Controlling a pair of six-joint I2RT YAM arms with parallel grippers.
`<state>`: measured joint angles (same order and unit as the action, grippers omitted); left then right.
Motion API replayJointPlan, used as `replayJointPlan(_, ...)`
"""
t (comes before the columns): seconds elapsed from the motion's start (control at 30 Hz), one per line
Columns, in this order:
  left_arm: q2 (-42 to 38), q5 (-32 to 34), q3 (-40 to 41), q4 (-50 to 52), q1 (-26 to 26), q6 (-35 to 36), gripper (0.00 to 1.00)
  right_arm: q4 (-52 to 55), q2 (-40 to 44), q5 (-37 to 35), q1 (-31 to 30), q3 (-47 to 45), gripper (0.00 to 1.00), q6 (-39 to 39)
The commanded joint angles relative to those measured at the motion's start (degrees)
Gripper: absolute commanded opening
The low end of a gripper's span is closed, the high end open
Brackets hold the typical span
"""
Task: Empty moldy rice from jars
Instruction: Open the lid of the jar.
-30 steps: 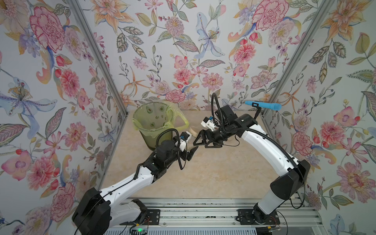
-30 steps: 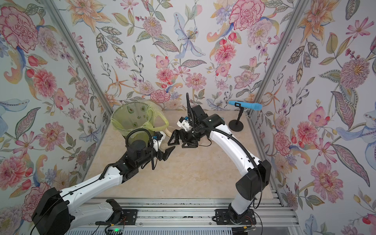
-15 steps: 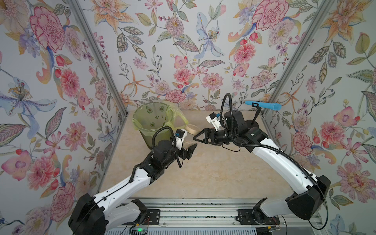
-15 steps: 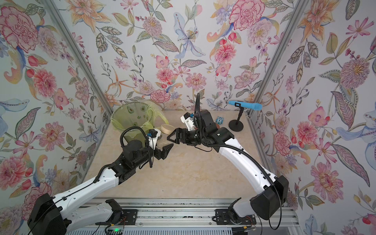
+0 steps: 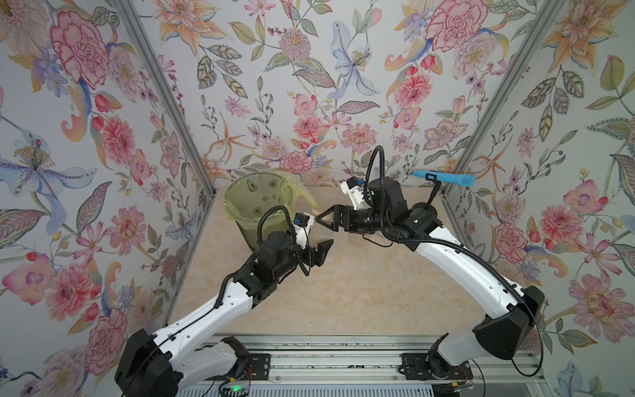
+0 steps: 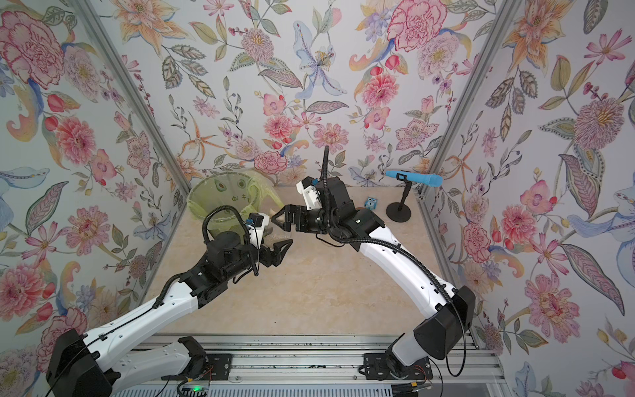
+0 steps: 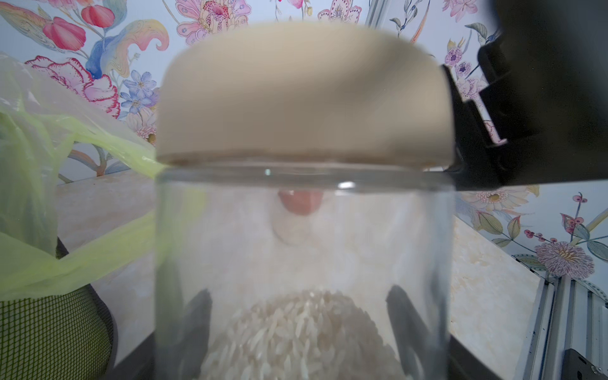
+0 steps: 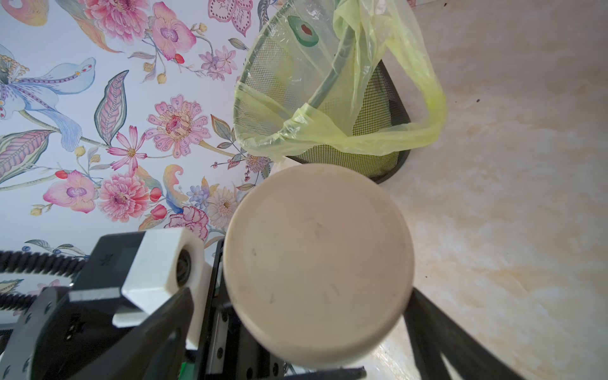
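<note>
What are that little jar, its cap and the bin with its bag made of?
The jar: apparently clear glass, maybe plastic; the rice shows straight through, with bright glints near the rim.
The lid: matte beige, likely plastic; smooth, faintly scuffed.
The bin: dark wire mesh, probably metal; fine holes.
The liner: thin glossy yellow-green plastic film; wrinkled, translucent.

a clear jar (image 5: 321,237) with a beige lid (image 5: 329,217) shows faintly between the left hand (image 5: 319,249) and right hand (image 5: 323,220), just beside the green bin (image 5: 240,196) at the back of the bench (image 5: 360,292).
</note>
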<state>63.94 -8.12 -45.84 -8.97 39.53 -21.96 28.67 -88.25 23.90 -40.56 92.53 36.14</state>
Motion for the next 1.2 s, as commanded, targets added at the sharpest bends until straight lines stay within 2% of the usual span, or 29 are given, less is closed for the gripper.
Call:
replayJointPlan(0.0, -2.22, 1.07, -1.53, -4.83, -0.37, -1.9, 0.0, -0.79, -1.96, -2.52, -0.66, 3.16, 1.0, 0.88)
replayJointPlan(0.47, -2.57, 0.73, -1.09, -5.22, -0.37, -0.83, 0.0, 1.51, -5.99, -5.53, -0.97, 7.66, 0.99, 0.16)
replayJointPlan(0.6, -2.68, 0.56, -1.09, -5.36, -0.32, -0.58, 0.0, 1.6, -6.63, -5.07, -0.94, 7.97, 0.91, 0.08)
replayJointPlan(0.77, -3.06, -0.68, -0.68, -5.97, -0.41, 0.24, 0.0, 1.59, -6.59, -4.62, -0.97, 8.36, 0.66, -0.9)
replayJointPlan(0.9, -4.43, -4.69, 1.36, -9.42, -1.06, 0.23, 0.0, 1.52, -6.61, -1.27, -0.48, 8.55, 0.58, -2.72)
replayJointPlan(1.17, -6.43, -19.12, 7.46, -20.65, -7.28, -5.63, 0.0, -2.3, -4.13, 7.36, 2.67, 3.97, 0.54, -5.48)
